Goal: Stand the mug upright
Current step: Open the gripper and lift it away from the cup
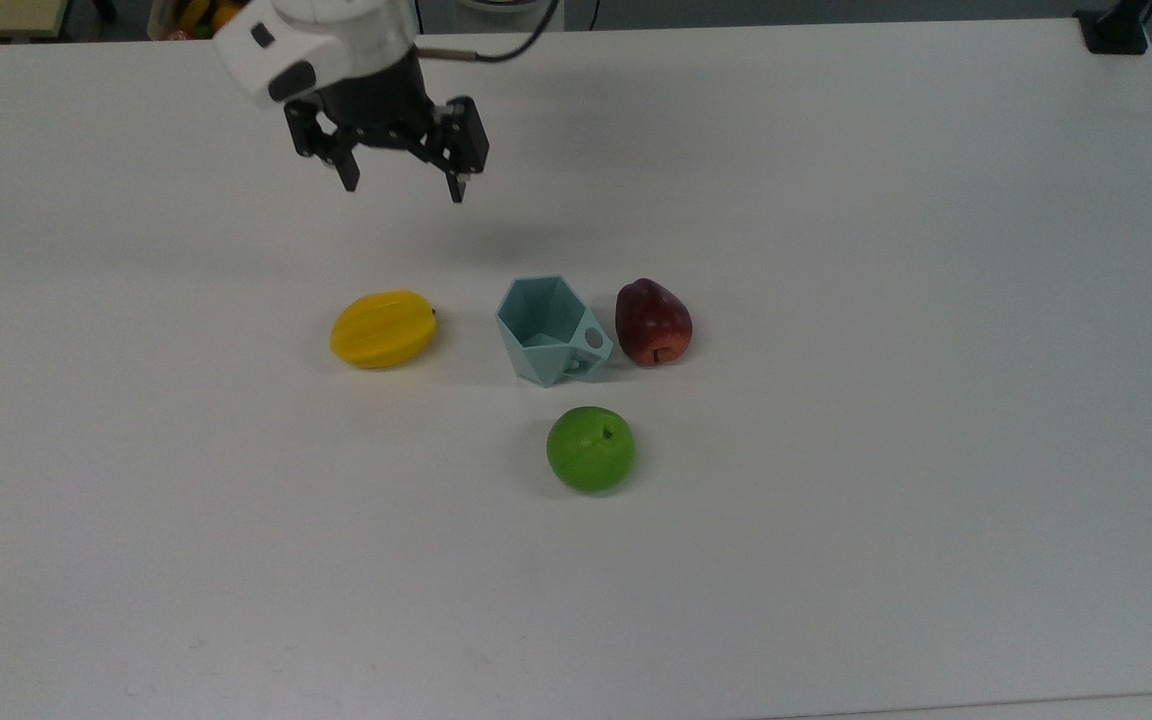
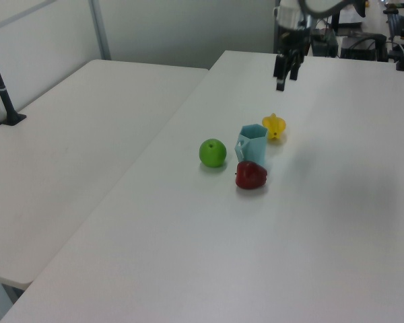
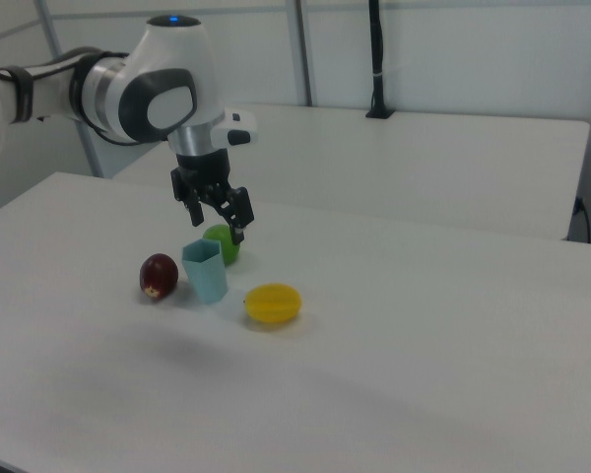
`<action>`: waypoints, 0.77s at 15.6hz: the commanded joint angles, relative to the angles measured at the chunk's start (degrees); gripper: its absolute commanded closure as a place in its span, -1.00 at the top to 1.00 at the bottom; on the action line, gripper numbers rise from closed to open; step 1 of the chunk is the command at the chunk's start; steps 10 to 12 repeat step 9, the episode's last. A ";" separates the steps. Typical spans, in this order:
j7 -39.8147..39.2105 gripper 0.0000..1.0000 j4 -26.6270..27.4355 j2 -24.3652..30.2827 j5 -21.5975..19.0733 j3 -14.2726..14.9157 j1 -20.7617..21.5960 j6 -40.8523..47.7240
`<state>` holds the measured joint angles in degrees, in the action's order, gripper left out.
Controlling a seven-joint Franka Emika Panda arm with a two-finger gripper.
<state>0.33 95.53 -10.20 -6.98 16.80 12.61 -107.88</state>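
I read the mug (image 1: 548, 333) as standing on its narrow base on the white table (image 1: 936, 400), hexagonal mouth open to the ceiling, so its long axis runs vertical. In the left view (image 2: 252, 144) and the right view (image 3: 206, 270) it looks straight, rim on top and taper below; I see no lean there. Its blocky handle with the round hole juts toward the top view's right, pointing at the red apple-like fruit (image 1: 652, 321), which sits just beside it, perhaps touching the handle; I cannot tell which. A yellow star fruit (image 1: 383, 328) lies near on the top view's left, and a green apple (image 1: 590, 448) sits near, toward the bottom of the top view.

My gripper (image 1: 402, 184) hangs well apart from the mug, up toward the top view's upper left, raised clear above the table. Its two fingers are spread with nothing between them, and in the right view (image 3: 218, 224) it hovers above and just behind the mug without contact.

My judgement is that the righting itself is done and I am at the retreat step. What the next move calls for is little: take the arm away on a path that stays high above the three fruits and the mug. The tapered base looks small against the wide rim, so I would expect the mug to tip easily if brushed.
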 commanded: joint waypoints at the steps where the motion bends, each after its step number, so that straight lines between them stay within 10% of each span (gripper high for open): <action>1: -1.12 1.00 0.80 4.21 -1.28 -0.10 -2.40 4.95; 12: 2.39 1.00 0.79 6.86 -1.20 -0.10 -3.91 6.10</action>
